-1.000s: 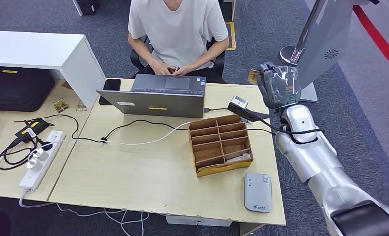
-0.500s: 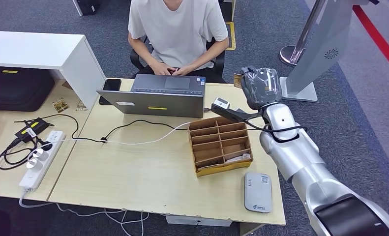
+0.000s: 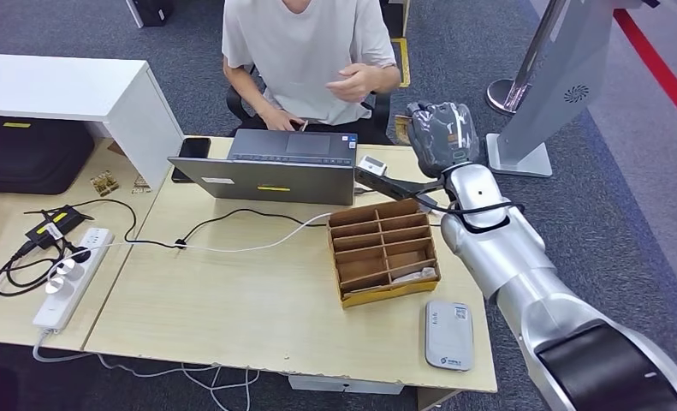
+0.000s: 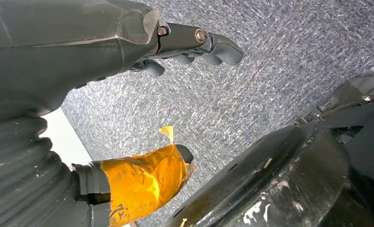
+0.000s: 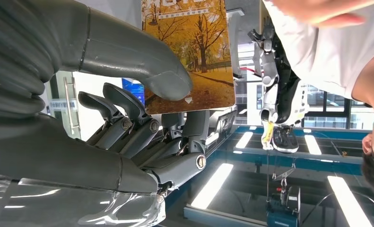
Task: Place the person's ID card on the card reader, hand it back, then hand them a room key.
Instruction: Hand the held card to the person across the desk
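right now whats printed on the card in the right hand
Golden-yellow autumn trees on the card, pinched by the right hand; right wrist view.

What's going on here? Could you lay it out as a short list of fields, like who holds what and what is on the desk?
Right hand: raised over the desk's far edge, pinching a card with an autumn-tree picture
Left hand: hangs over grey carpet, holds nothing
Person: seated behind a laptop, one hand lifted toward the card
Desk: cardboard divider box, grey card reader, white cable
Stage: card being offered, not yet taken
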`<move>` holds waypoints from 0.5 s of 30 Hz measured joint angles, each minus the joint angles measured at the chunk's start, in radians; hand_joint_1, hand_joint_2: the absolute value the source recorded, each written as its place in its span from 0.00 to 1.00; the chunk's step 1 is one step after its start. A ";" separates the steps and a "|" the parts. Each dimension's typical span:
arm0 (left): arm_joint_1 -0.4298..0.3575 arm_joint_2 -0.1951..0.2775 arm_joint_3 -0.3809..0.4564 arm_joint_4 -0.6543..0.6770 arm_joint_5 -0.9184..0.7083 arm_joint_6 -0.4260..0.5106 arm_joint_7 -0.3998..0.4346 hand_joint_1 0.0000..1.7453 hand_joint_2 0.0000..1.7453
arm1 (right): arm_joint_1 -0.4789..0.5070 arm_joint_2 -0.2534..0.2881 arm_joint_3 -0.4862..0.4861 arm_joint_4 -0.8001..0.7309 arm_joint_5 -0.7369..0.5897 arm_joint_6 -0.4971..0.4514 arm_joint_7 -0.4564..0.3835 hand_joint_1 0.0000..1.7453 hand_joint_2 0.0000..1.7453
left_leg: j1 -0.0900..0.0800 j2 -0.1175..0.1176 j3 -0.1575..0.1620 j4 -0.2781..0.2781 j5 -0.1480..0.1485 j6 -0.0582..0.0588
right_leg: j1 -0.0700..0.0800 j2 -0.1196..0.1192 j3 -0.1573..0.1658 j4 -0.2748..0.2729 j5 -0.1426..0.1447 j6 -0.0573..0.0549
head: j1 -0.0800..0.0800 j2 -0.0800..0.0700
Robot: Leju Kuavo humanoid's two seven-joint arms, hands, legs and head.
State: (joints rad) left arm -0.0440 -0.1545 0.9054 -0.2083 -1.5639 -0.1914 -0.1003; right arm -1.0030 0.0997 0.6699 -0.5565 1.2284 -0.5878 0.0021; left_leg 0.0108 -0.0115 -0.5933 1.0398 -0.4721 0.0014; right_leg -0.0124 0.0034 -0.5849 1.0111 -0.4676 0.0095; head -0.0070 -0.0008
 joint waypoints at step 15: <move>0.000 0.001 -0.001 0.000 0.000 -0.001 -0.001 0.00 1.00 | -0.003 0.004 0.000 0.010 0.000 -0.042 -0.018 1.00 1.00 | 0.000 0.000 0.000 0.000 0.000 0.000 | 0.000 0.000 0.000 0.000 0.000 0.000 | 0.000 0.000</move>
State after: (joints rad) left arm -0.0439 -0.1538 0.9041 -0.2083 -1.5640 -0.1921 -0.1011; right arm -1.0062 0.1034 0.6699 -0.5468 1.2280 -0.6297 -0.0162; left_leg 0.0108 -0.0116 -0.5934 1.0398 -0.4721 0.0014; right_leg -0.0124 0.0034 -0.5850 1.0111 -0.4676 0.0096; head -0.0069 -0.0008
